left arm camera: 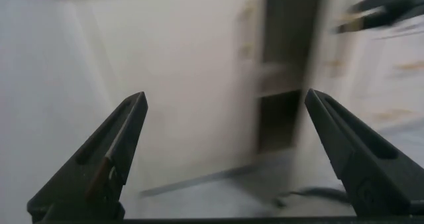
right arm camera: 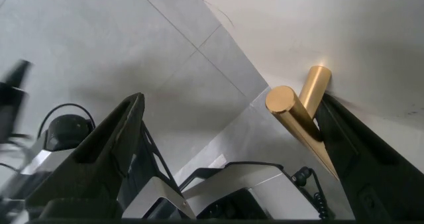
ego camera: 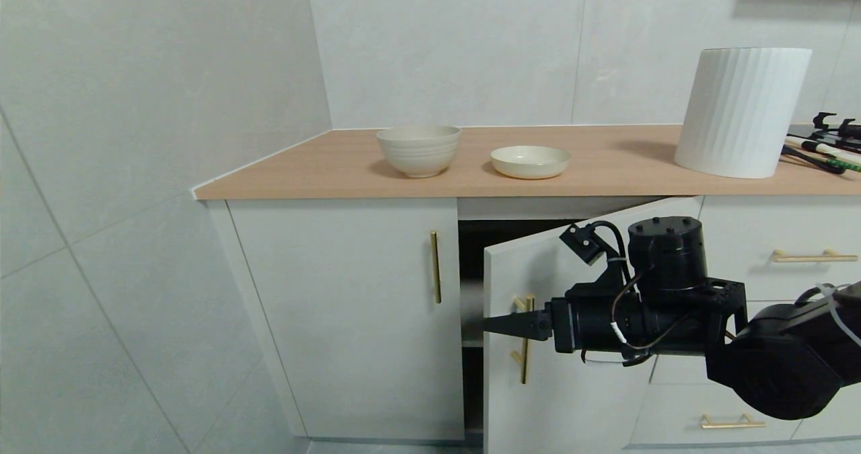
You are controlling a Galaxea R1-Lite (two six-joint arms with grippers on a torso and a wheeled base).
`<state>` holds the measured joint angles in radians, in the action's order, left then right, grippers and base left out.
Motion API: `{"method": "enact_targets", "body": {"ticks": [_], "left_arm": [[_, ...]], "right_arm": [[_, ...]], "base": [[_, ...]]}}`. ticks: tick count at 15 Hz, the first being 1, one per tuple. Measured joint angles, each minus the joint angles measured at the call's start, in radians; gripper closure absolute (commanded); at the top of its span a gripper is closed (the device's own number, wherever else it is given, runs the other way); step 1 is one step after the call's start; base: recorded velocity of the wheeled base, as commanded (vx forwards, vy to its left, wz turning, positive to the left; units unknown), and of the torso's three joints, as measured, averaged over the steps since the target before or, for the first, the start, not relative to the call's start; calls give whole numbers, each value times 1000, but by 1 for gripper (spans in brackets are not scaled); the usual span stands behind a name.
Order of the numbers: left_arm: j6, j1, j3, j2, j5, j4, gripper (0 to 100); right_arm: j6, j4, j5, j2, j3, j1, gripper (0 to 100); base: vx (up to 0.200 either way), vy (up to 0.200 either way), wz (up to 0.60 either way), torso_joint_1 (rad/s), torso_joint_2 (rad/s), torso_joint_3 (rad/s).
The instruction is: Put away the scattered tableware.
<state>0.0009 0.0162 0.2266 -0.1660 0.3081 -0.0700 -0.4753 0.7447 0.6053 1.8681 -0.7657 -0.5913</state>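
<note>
Straddling the gold handle with your right end effector open, you held the cabinet door ajar, presumably so the bowl and plate on the desk could go inside.

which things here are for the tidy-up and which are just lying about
For the job: bowl, dish, open cabinet door, its handle, right gripper at that handle.

Lying about: white ribbed canister, loose sticks beside it, drawers.
</note>
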Motion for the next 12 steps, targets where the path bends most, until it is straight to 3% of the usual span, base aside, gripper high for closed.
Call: {"method": "enact_targets", "body": {"ticks": [3,6,10,12], "left_arm": [[-22,13,161,-264,173,1,0],[-32,72,284,-593,344,70,0],[-37,143,333,-1028,413,321,0],[-50,167,337,-1246,427,524,0]], "right_arm": [[1,0,-3,2,1,-9,0],[0,0,-3,2,1,-12,0],[0,0,-1,3,6,-14,0],[0,0,-3,3,9,-21,0]], "base": [[0,0,0,0,0,0],[0,0,0,0,0,0],[0,0,0,0,0,0],[0,0,0,0,0,0]]}}
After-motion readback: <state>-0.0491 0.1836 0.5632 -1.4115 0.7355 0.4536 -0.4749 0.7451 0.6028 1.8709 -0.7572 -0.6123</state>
